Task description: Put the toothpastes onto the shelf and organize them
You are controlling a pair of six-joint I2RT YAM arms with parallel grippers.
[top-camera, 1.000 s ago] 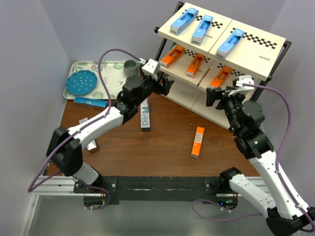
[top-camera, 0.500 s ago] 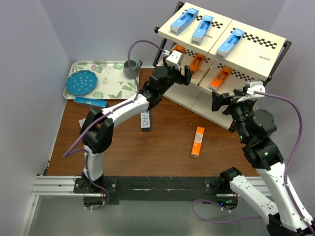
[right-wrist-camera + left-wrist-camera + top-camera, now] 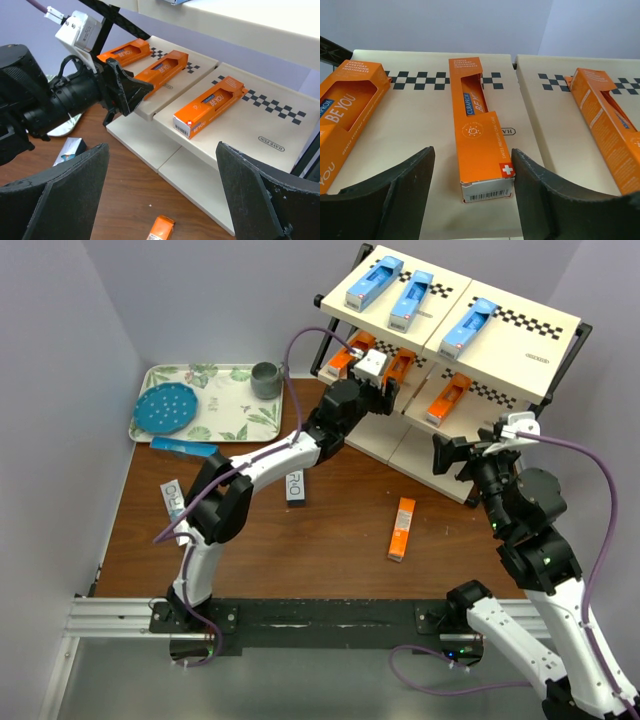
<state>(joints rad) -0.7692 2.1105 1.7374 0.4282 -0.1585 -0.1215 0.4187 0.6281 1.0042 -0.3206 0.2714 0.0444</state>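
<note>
Three orange toothpastes (image 3: pixel 210 106) on the shelf (image 3: pixel 240 132), left tool (image 3: pixel 131 95) at its edge, perhaps a blue box (image 3: pixel 70 148) below.

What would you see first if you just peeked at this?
The slanted shelf at the back right, with three blue toothpaste boxes on top and orange ones below. The left arm reaches to its middle tier, open jaws either side of an orange box. Another orange box lies alone on the table.

Orange box (image 3: pixel 482 150): "CURAPROX BE YOU"; shelf board (image 3: pixel 260 117) label, perhaps "HAVE FUN".
</note>
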